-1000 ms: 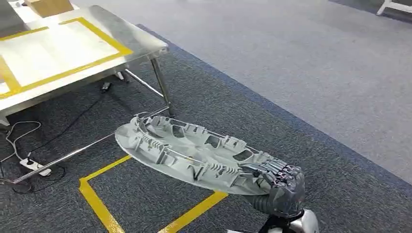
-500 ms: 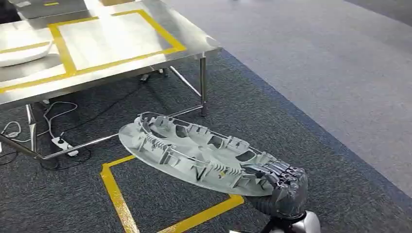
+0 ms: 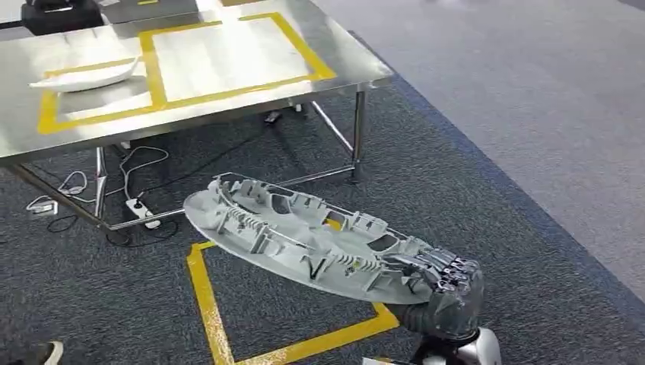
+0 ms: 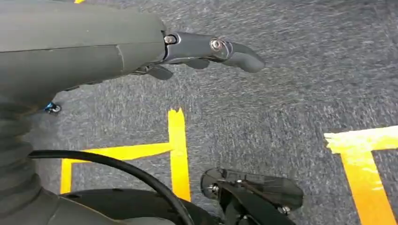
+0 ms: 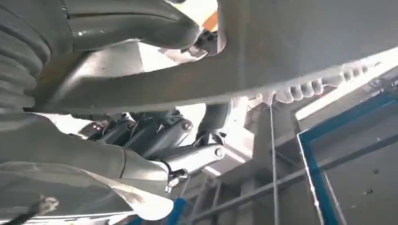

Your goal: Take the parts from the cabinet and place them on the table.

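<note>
While the right hand (image 3: 445,293) grips its near end, the part (image 3: 297,239) extends forward-left.

The left hand (image 4: 141,47) is seen along the upper left of the frame: a broad grey cover fills the corner, and from it a dark thumb-like finger (image 4: 225,48) is extended toward the centre top, with shorter dark fingertips tucked beneath it. Nothing is held by the hand, and its fingers are seen apart. A ribbed grey cover is seen down the left edge. Behind the hand, dark grey speckled carpet (image 4: 281,103) is spread across the frame. Yellow tape lines (image 4: 177,145) are laid on it: an upright strip at centre joined by a level strip running left, and a further piece (image 4: 366,154) at the right edge.
</note>
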You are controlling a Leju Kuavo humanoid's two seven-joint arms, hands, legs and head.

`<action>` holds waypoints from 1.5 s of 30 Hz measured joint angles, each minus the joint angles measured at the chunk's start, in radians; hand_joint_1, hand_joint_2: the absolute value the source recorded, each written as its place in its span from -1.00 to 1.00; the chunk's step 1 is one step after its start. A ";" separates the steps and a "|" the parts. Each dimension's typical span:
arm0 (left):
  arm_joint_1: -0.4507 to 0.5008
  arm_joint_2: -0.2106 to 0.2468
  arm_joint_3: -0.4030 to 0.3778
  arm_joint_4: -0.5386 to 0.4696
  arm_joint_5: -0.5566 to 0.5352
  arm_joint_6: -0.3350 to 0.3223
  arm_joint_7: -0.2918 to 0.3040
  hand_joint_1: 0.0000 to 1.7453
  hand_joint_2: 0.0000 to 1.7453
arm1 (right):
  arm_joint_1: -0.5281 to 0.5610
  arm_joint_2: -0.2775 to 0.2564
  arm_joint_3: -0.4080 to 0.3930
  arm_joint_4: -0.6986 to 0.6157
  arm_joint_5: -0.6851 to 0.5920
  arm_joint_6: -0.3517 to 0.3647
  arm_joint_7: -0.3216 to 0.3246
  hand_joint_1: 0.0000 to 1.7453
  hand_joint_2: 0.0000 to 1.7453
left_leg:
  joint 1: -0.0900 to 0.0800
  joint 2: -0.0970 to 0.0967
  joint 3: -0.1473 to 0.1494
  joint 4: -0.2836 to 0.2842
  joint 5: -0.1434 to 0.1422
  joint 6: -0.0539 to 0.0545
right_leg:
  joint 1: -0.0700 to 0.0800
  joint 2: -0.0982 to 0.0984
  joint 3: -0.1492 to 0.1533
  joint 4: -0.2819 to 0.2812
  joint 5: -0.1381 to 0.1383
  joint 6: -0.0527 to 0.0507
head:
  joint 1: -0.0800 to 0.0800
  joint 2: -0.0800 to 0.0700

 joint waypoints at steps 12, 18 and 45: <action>-0.004 -0.002 0.002 0.000 0.001 -0.001 -0.008 -1.00 1.00 | 0.000 0.011 -0.012 -0.045 -0.011 0.000 -0.001 1.00 1.00 | -0.002 0.007 0.105 -0.210 0.046 0.055 | 0.004 0.035 -0.150 0.296 -0.147 0.045 | 0.006 0.000; -0.005 -0.003 0.002 0.000 0.001 -0.001 -0.008 -1.00 1.00 | 0.003 0.011 -0.015 -0.045 -0.010 0.000 -0.001 1.00 1.00 | -0.011 -0.008 0.116 -0.205 0.035 0.041 | 0.005 0.042 -0.035 0.012 0.018 0.035 | 0.005 0.000; -0.003 0.000 0.014 0.000 -0.005 -0.003 -0.015 -1.00 1.00 | 0.039 0.011 -0.024 -0.064 0.004 0.000 -0.002 1.00 1.00 | -0.005 0.001 0.114 -0.207 0.036 0.057 | 0.005 0.035 -0.163 0.271 -0.079 0.045 | 0.005 0.000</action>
